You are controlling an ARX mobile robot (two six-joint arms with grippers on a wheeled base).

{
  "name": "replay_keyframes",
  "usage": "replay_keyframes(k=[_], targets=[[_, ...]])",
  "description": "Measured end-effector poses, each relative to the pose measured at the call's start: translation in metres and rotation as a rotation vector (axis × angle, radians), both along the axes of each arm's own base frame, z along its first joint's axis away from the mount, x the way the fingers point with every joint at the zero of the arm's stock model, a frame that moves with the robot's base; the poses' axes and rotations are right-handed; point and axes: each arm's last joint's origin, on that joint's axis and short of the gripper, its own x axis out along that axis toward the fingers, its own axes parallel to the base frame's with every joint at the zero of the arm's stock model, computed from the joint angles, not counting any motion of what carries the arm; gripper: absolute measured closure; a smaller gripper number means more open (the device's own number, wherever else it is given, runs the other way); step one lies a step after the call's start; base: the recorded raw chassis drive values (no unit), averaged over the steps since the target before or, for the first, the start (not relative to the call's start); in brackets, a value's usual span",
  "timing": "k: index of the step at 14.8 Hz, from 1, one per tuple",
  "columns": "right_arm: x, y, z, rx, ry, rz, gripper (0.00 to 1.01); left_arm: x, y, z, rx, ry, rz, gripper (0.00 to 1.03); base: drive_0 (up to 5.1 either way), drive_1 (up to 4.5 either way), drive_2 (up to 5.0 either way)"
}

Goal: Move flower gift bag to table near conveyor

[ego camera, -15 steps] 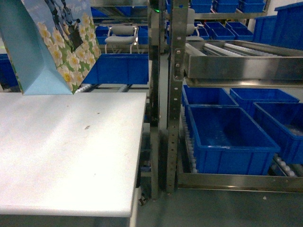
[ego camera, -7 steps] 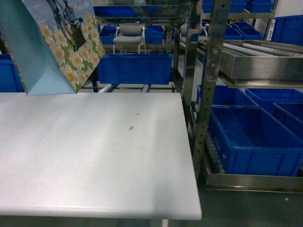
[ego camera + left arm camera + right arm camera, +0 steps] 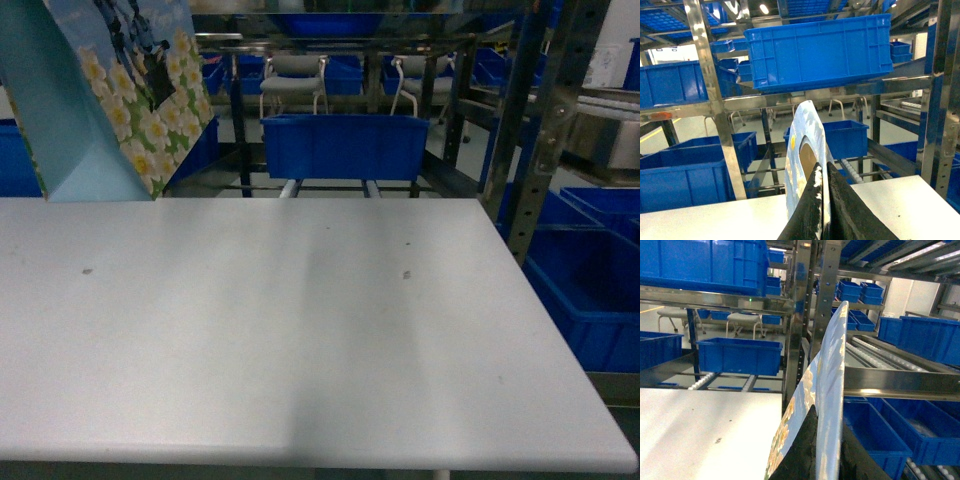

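The flower gift bag point(image 3: 120, 110), light blue with white and yellow blossoms, hangs at the upper left of the head view, its bottom level with the far left edge of the white table point(image 3: 300, 330). My left gripper point(image 3: 823, 172) is shut on the bag's thin top rim point(image 3: 802, 135), with the table point(image 3: 715, 220) below. My right gripper point(image 3: 827, 432) is shut on another edge of the bag point(image 3: 832, 365), with the table point(image 3: 690, 425) to its left. The steel conveyor point(image 3: 890, 375) with white rollers stands right of the table. Neither gripper shows in the head view.
A blue bin point(image 3: 345, 145) sits on the rack behind the table's far edge, with two grey chairs point(image 3: 295, 75) beyond it. A perforated steel post point(image 3: 545, 130) rises by the table's right edge, with blue bins point(image 3: 590, 300) low on the right. A large blue bin point(image 3: 820, 50) hangs overhead.
The head view has swung so the table now fills nearly its whole width and the steel rack has slid off to the right. The bag stays at the upper left, still held.
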Motion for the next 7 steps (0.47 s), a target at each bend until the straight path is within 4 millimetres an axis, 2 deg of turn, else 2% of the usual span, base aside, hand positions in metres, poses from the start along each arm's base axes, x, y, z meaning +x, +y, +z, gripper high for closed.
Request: replay_keyframes(k=[7], targets=[[0.0, 0.0001, 0.0004, 0.0, -0.004, 0.0, 0.98, 0.0001, 0.0001, -0.0001, 0.0, 0.001, 0.002, 1.01, -4.8, 2.54, 2.5]])
